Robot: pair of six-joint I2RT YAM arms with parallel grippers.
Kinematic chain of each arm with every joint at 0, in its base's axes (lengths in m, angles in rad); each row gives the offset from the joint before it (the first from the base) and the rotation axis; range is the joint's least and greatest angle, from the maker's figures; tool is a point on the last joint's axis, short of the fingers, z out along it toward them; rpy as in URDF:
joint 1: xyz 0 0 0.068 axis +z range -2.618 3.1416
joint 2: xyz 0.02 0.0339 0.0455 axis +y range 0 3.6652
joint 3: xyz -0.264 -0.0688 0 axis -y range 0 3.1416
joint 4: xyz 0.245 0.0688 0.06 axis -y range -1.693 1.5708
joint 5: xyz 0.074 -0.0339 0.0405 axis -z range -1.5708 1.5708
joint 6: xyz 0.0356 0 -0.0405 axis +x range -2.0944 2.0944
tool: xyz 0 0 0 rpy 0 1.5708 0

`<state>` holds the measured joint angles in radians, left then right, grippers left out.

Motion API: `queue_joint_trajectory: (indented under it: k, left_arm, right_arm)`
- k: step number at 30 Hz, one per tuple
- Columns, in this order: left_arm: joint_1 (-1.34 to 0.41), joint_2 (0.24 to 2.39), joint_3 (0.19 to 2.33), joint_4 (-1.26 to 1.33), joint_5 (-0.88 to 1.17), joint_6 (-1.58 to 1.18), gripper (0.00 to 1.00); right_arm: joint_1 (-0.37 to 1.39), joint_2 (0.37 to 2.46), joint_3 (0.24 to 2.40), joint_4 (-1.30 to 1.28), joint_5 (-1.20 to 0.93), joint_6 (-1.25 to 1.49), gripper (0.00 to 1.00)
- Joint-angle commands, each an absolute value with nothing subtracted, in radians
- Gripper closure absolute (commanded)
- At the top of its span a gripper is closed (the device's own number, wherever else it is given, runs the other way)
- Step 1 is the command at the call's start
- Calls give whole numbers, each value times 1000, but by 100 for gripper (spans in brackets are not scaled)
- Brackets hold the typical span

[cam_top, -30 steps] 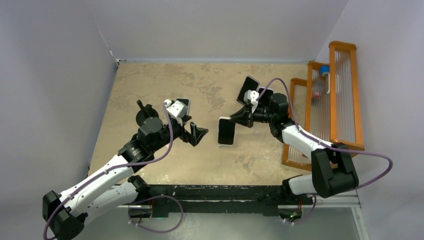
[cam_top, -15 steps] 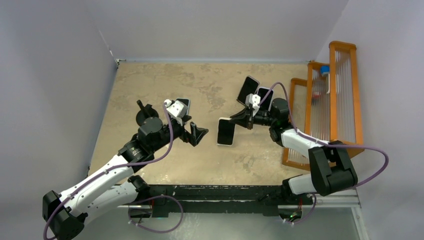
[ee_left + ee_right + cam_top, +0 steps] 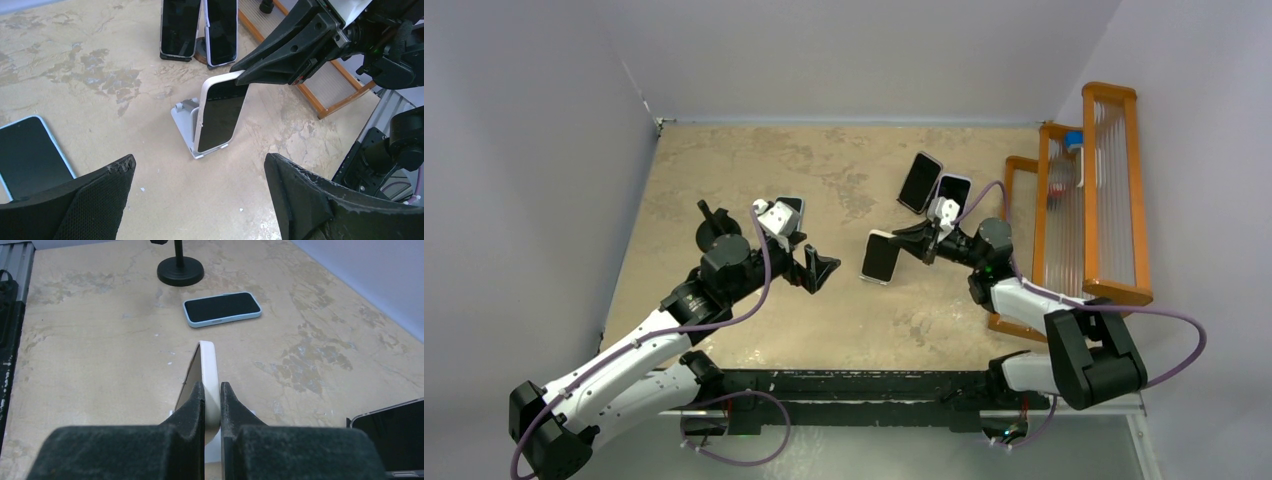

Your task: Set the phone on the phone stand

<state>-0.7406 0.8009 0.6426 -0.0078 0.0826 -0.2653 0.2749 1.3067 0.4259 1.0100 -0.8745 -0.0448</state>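
Here, right tool (image 3: 212, 390) pinching white phone (image 3: 220, 115) by top edge, left tool (image 3: 199, 165) spread wide.

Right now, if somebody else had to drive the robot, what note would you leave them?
Left end effector: open and empty, hovering above the table and facing the stand.
Right end effector: shut on the top edge of the white-cased phone.
Phone: leaning upright against the small grey phone stand. Its bottom edge seems to be at the stand's front lip.
Done: the phone has been brought to the stand but not yet let go.
Left: check it sits in the lip, open the right end effector, and back away without tipping it.
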Motion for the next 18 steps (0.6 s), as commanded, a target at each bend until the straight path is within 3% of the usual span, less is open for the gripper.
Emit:
queue_joint_trajectory:
  k: [1,18]
  left_arm:
    - [-737,794,665,2,95,-259,1]
    - [-737,754,657,-50,83,-268,1]
  right_arm:
    - [284,1278,431,1161,-821,-18,100]
    - [361,1282,391,1149,-701,-37,100]
